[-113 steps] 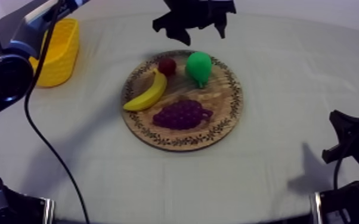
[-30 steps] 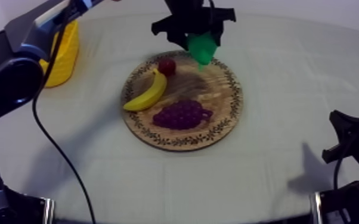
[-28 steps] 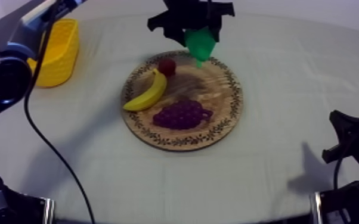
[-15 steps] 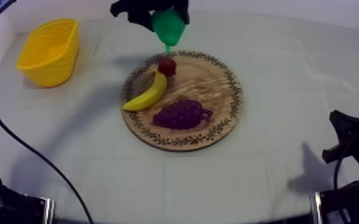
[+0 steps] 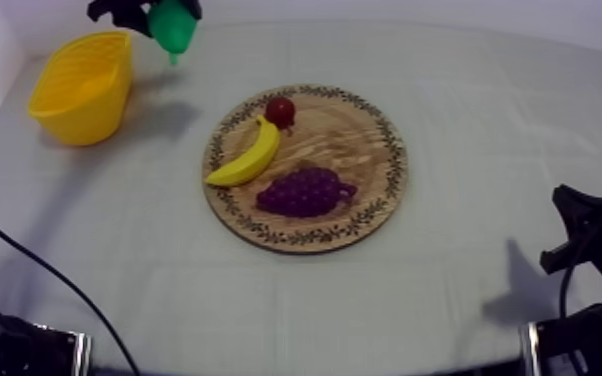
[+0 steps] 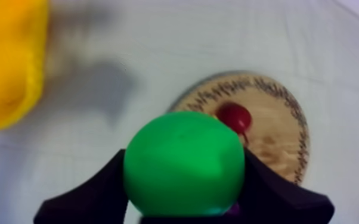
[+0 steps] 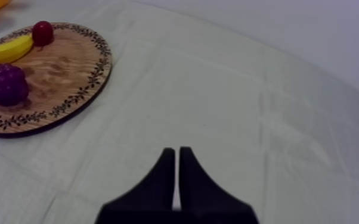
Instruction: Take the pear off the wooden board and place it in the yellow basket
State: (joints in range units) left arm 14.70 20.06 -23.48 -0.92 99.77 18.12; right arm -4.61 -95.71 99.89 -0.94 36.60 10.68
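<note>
Left gripper [image 6: 185,170] clamped on the green toy pear [image 6: 183,149], one black finger [image 6: 95,193] either side of its round body. Pear is in the air beside the yellow basket [image 5: 80,90], off the round wooden board [image 5: 370,150]. Right gripper [image 7: 177,170]: fingers pressed together, nothing held.

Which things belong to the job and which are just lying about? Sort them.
Job: pear, held in the left hand; yellow basket; wooden board.

Lying about: banana, grapes and small red fruit on the board; right hand, shut and idle.
</note>
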